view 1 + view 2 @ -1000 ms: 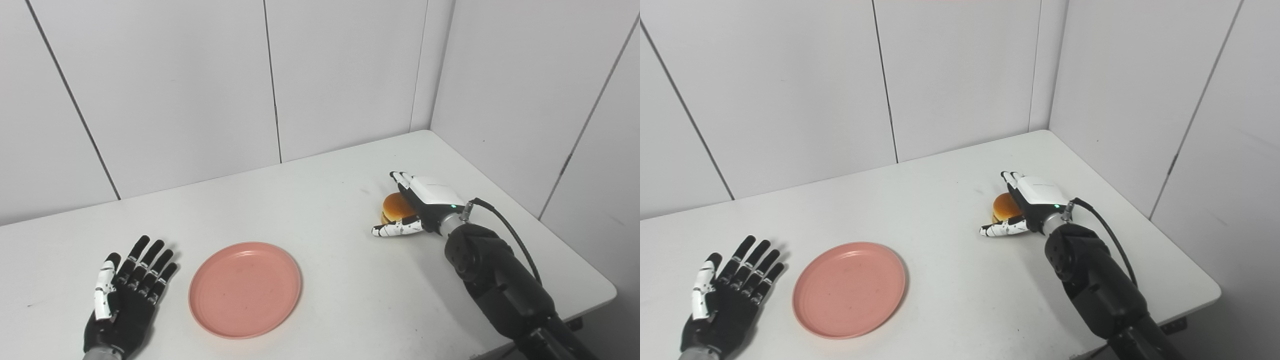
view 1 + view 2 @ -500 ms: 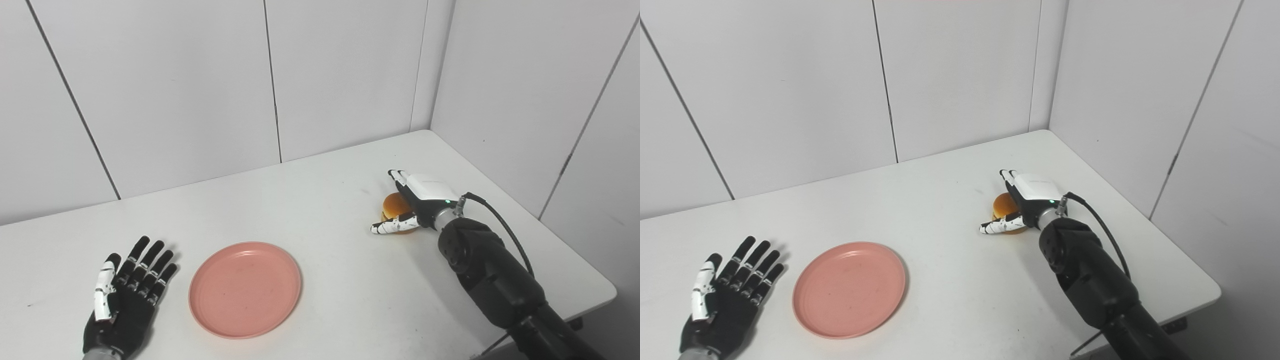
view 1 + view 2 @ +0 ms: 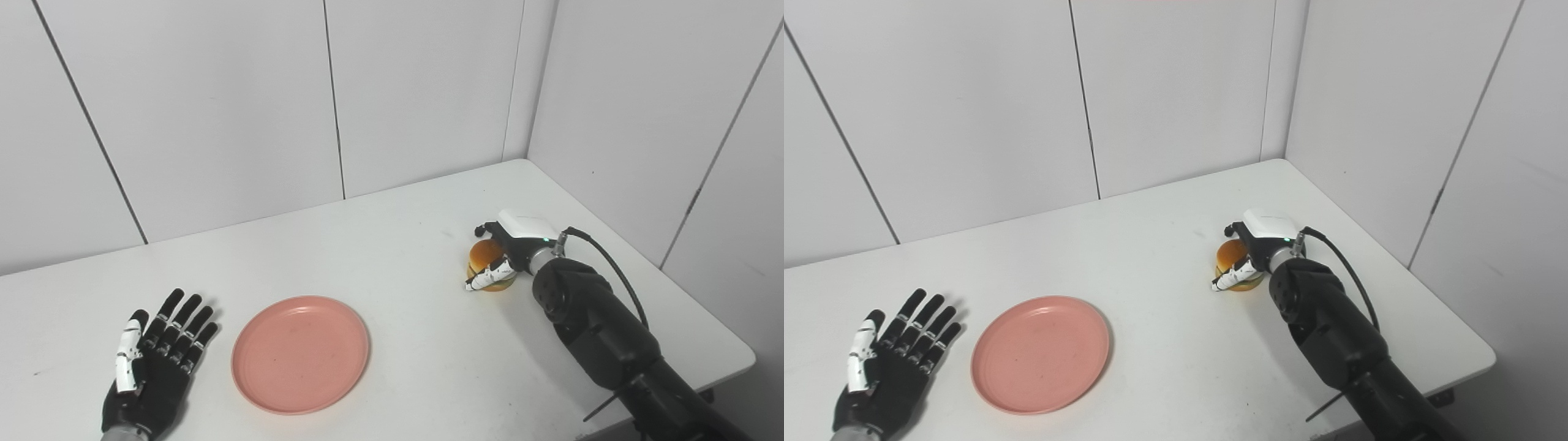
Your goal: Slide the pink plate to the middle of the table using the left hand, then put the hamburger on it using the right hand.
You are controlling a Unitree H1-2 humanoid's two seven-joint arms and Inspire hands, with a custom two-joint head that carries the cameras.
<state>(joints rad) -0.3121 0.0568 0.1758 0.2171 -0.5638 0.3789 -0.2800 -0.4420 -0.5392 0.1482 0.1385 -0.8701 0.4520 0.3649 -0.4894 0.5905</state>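
Observation:
The hamburger (image 3: 486,253), with its brown bun on top, sits on the white table (image 3: 392,245) at the right. My right hand (image 3: 513,241) is wrapped around it: the fingers curl over its far side and the thumb presses its near side. The hand hides the burger's right part. A round, empty pink plate (image 3: 300,354) lies left of the table's centre, near the front. Left of the plate, a small gap away, my left hand (image 3: 156,361) rests flat on the table, open with its fingers spread.
White wall panels close off the table at the back and on the right. The table's right edge (image 3: 704,306) runs just behind my right forearm (image 3: 600,331). A black cable loops off the right wrist.
My right hand's fingers and thumb have curled in from an open pose and closed around the hamburger. The wrist has tipped down over it. The left hand and the plate have stayed put.

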